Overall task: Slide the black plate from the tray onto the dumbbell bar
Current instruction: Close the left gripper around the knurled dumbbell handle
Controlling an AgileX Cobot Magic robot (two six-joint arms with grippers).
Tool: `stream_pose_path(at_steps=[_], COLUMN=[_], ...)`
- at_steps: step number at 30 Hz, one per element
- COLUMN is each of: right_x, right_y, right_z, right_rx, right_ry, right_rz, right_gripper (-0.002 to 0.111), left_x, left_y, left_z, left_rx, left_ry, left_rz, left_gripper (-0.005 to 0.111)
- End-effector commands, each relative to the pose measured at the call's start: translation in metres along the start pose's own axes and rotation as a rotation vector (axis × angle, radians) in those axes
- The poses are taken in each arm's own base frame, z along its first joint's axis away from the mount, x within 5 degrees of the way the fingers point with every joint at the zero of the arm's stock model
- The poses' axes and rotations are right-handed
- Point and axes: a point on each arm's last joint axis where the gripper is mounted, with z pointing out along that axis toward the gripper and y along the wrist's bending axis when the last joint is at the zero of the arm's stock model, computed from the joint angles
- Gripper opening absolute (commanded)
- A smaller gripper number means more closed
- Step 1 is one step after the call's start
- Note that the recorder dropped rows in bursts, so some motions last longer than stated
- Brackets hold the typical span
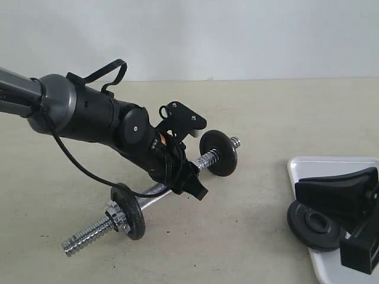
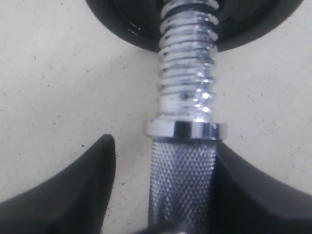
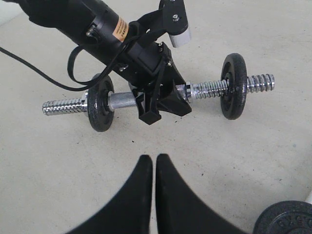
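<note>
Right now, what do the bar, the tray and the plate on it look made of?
Bar: steel, likely chrome-plated; mirror glints, knurled middle, cut threads.
Tray: glossy white, plastic or enamel, can't tell which; smooth surface, rounded low rim.
Plate: probably cast iron with a matte black coat; dull, slightly grainy face, moulded rim and hub.

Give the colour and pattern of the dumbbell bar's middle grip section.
The dumbbell bar grip is silver with fine cross-hatched knurling, clearest in the left wrist view.

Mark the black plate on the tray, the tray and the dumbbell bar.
black plate (image 1: 303,228): exterior view, face beside hub.
tray (image 1: 331,168): exterior view, bare far floor.
dumbbell bar (image 1: 89,235): exterior view, near threaded end.
</note>
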Motion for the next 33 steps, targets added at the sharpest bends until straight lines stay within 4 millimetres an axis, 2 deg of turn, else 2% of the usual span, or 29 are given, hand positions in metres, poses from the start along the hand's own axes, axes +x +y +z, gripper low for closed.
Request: stream_pose_path(at_steps=[1, 5, 14, 25, 27, 28, 31, 33], right_x=[-0.002, -0.002, -0.002, -0.002, -0.002, -0.002, -0.002, -0.002], right_y=[0.000, 0.000, 0.000, 0.000, 0.000, 0.000, 0.000, 0.000], right_z=[0.000, 0.000, 0.000, 0.000, 0.000, 0.000, 0.000, 0.000], right_rx=[0.003, 0.003, 0.001, 0.003, 0.003, 0.003, 0.003, 0.003], right_ry=[-0.003, -0.003, -0.003, -0.003, -0.003, -0.003, -0.003, -0.003], right_rz=[-0.006, -0.006, -0.006, -0.006, -0.006, -0.006, -0.006, -0.006], right_gripper=[0.000, 0.000, 0.000, 0.000, 0.000, 0.000, 0.000, 0.000], left_x=[0.002, 0.002, 0.017, 0.017, 0.017, 0.017, 0.019, 0.019], left_y=[-0.002, -0.002, -0.002, -0.002, -0.002, -0.002, -0.003, -0.003], left_z=[0.002, 0.002, 0.007, 0.007, 0.007, 0.007, 0.007, 0.007], left_rx=[0.004, 0.003, -0.012, -0.019, -0.019, -0.016, -0.011, -0.010], left_ry=[0.002, 0.002, -0.002, -0.018, -0.018, -0.011, 0.004, 0.007], left_rz=[-0.017, -0.017, -0.024, -0.024, -0.024, -0.024, -0.024, -0.017], left_gripper=[0.047, 0.047, 0.047, 0.045, 0.040, 0.033, 0.004, 0.004])
